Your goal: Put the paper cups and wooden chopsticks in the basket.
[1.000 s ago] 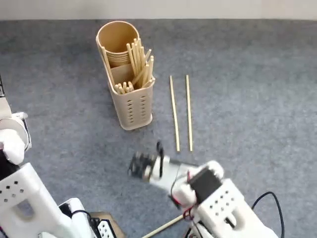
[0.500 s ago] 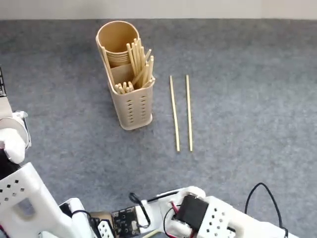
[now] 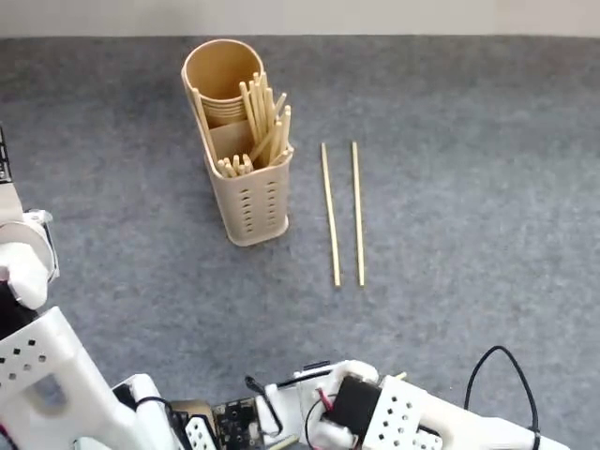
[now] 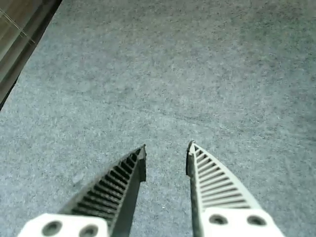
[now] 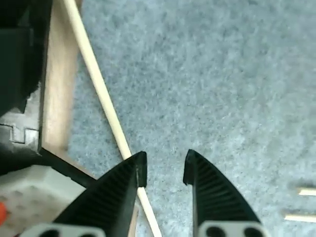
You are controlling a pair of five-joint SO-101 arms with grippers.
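Observation:
A beige slotted basket [image 3: 249, 204] stands at the back left of the grey carpet. It holds stacked paper cups [image 3: 221, 82] and several wooden chopsticks [image 3: 263, 120]. Two loose chopsticks lie side by side to its right [image 3: 330, 214] [image 3: 357, 214]; their ends [image 5: 300, 191] show in the right wrist view. My right gripper [image 5: 164, 170] is open low over the carpet, with another chopstick [image 5: 98, 86] running slantwise just beside one finger, not between them. My left gripper [image 4: 166, 157] is open over bare carpet, holding nothing.
The right arm's white body [image 3: 384, 417] lies along the near edge, by a wooden board [image 5: 55, 74] and black parts. The left arm's base [image 3: 28, 281] fills the near left corner. A dark brown edge [image 4: 24, 44] shows beyond the left gripper.
The right arm has drawn back from the middle of the carpet to the near edge, folding down low. The basket, the loose chopsticks and the left arm have stayed put.

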